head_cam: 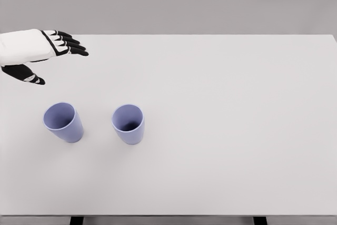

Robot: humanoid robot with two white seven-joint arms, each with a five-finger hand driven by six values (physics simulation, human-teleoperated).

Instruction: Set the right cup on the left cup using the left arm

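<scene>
A broad, pale grey rectangular tabletop (226, 130) fills most of the head view, its far edge running across the upper part of the picture and its near edge along the bottom.

Two identical lavender-blue plastic tumblers stand upright on it, mouths open to the camera, in the near-left part of the surface. The left cup (63, 122) stands closest to the left edge; the right cup (128, 124) stands beside it toward the middle, in line with it along the near edge. A clear strip of tabletop separates them — they do not touch, and neither sits inside the other.

The white left hand (39, 54) with black fingers comes in from the left edge of the picture, near the tabletop's far-left corner. Its four fingers (71, 46) are stretched out almost straight, pointing toward the right, and the thumb (26, 75) hangs spread apart below them, so the hand is wide open and has hold of nothing. It is well apart from both cups — farther toward the far edge than either, and nearer the left cup than the right one.
</scene>
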